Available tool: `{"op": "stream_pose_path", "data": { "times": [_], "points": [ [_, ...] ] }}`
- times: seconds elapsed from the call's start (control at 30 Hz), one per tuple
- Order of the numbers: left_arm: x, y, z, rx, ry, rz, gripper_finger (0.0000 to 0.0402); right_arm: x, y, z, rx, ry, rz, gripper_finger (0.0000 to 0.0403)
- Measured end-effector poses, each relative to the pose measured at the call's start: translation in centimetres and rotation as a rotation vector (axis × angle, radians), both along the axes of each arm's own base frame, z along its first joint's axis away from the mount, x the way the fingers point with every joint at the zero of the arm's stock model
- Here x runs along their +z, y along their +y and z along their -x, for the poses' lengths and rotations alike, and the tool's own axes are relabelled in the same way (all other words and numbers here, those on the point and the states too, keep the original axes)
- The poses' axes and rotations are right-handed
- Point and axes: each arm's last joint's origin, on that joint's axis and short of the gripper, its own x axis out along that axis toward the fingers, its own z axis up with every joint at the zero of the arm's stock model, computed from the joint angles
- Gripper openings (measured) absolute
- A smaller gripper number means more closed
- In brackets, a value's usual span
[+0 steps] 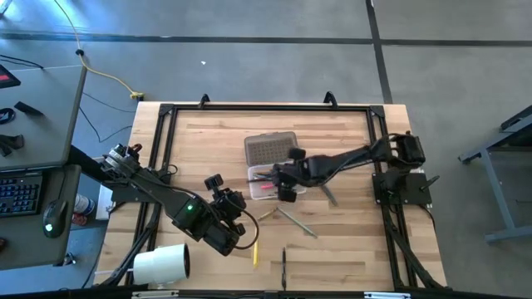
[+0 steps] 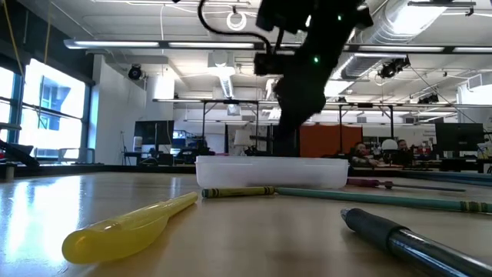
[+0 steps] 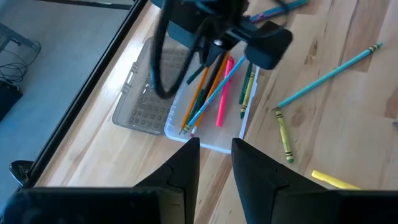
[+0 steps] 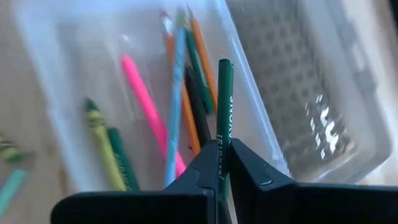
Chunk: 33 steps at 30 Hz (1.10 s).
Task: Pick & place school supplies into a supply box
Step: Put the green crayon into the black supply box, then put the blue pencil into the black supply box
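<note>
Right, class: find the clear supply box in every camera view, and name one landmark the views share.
High view: supply box, table centre, beneath the right gripper.
Low view: mid-picture, behind the pencils.
Left wrist view: ahead of the fingers.
Right wrist view: fills the frame.
Shared landmark: the teal pencil beside the box.

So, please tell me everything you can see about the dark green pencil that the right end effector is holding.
The dark green pencil is thin and straight, with pale lettering along its side and a flat end pointing away from the wrist. The right end effector is shut on its lower part, so it stands out between the two dark fingers. It hangs over the open supply box, above the pencils already inside, apparently not touching them. Its other end is hidden.
</note>
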Motion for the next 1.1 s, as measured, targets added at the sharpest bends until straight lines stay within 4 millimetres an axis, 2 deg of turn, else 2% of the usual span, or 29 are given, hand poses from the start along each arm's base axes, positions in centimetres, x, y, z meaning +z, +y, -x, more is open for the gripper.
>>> {"op": "stream_pose_path", "data": {
  "times": [0.17,0.37,0.47,0.57,0.7,0.8,0.9,1.1],
  "points": [
    [0.0,0.0,0.0,-0.016,0.015,-0.011,0.0127,-2.0,-1.1,1.1,0.003,0.057,0.029,0.0044],
    [0.0,0.0,0.0,-0.018,0.017,-0.011,0.0127,-1.8,-0.4,1.0,0.008,0.036,0.047,0.0103],
    [0.0,0.0,0.0,-0.018,0.017,-0.010,0.0127,-1.2,1.7,0.6,0.017,-0.020,-0.096,0.0123],
    [0.0,0.0,0.0,-0.018,0.018,-0.011,0.0127,-1.2,5.2,0.9,0.123,-0.021,-0.269,0.0132],
    [0.0,0.0,0.0,-0.018,0.018,-0.011,0.0127,-1.2,10.1,2.1,0.189,-0.013,-0.349,0.0133],
    [0.0,0.0,0.0,-0.018,0.018,-0.010,0.0127,-1.1,12.7,3.2,0.156,-0.050,-0.294,0.0134],
    [0.0,0.0,0.0,-0.018,0.017,-0.010,0.0127,-1.0,14.5,4.1,0.107,-0.124,-0.163,0.0134],
    [0.0,0.0,0.0,-0.018,0.016,-0.009,0.0127,-1.5,16.0,5.5,0.000,-0.243,-0.050,0.0134]
  ]
}}
